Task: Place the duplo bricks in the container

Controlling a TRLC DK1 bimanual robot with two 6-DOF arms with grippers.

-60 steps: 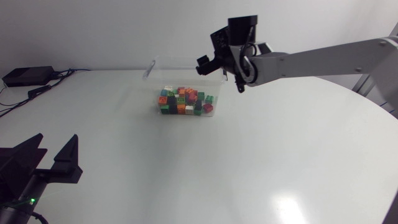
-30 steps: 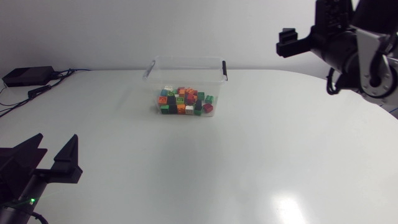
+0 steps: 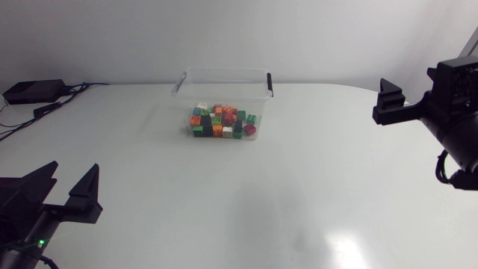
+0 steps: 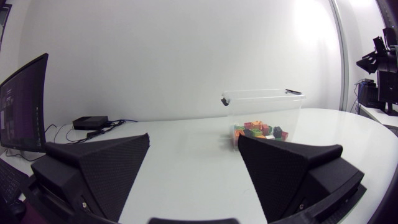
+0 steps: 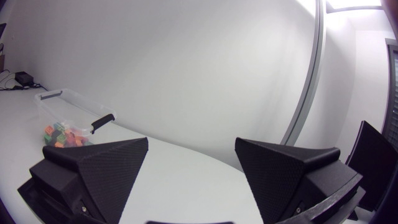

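A clear plastic container with black handle clips stands at the table's back middle. Several duplo bricks in red, orange, green, white and black lie in it. My right gripper is open and empty at the far right, well away from the container. My left gripper is open and empty at the front left corner. In the left wrist view the container and the bricks lie far ahead of the left gripper. In the right wrist view the container lies off to the side of the right gripper.
A black box with cables sits at the table's back left edge. The white table stretches bare between both grippers and the container.
My right arm has swung from above the container's right end away to the far right and come higher. The left arm has stayed put.
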